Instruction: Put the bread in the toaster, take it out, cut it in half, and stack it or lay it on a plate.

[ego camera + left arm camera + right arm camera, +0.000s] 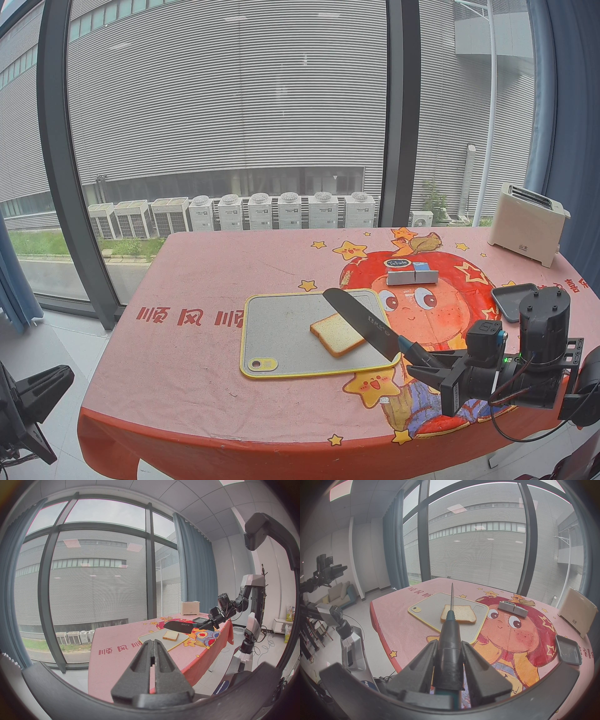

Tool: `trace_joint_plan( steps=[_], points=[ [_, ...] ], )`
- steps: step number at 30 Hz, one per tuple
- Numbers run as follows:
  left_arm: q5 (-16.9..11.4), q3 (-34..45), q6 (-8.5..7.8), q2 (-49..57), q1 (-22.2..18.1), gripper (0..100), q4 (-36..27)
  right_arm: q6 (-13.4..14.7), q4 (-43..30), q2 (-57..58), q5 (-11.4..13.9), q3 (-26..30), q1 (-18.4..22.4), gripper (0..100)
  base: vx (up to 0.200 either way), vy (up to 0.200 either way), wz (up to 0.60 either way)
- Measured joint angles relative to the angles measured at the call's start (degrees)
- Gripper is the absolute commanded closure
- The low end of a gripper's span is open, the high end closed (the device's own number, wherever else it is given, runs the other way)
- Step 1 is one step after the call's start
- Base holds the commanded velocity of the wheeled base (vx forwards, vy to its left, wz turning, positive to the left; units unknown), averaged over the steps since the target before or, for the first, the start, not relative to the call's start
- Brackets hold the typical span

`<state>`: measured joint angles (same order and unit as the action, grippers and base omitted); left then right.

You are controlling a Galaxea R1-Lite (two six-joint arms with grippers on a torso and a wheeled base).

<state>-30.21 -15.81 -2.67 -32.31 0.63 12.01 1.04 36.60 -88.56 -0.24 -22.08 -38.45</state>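
The slice of bread [337, 333] lies flat on the grey cutting board [281, 337], near the board's right end. It is whole. The board has a yellow edge and sits in the middle of the pink table [187, 369].

A knife [362, 322] with a dark blade hangs in the air over the bread. Its tip points away toward the window. The right gripper [425, 365] squeezes the knife's handle tight between its two fingers, out over the table's front right side.

Behind that arm sits a small dark plate [512, 300], near the right edge. The cream toaster [527, 224] stands in the far right corner. A little grey and blue block [412, 275] rests just past the board.

The left gripper [153, 644] is off the table's left side, higher than the tabletop, with its fingers pressed together and nothing in them.
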Motion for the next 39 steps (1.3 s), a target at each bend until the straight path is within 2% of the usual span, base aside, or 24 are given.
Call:
trace_joint_plan(
  steps=[6,13,21,39],
  points=[
    [-0.7,-3.0,-0.11,-5.2,0.1,100,0.7,0.0,0.0,-0.3,0.0,0.0,0.0,100,0.000,0.000,0.00],
    [-1.9,-3.9,-0.12,-11.2,0.9,100,7.1,0.0,0.0,-0.7,0.0,0.0,0.0,100,0.000,0.000,0.00],
    [-1.7,-5.8,-0.15,-19.1,6.1,100,11.4,0.1,0.0,-0.7,-0.2,-0.2,0.1,100,0.000,0.000,0.00],
    [-1.5,-14.6,-0.12,-30.9,15.4,100,11.5,1.2,0.0,-1.5,-1.2,-1.3,0.1,100,0.000,0.000,0.00]
  ],
)
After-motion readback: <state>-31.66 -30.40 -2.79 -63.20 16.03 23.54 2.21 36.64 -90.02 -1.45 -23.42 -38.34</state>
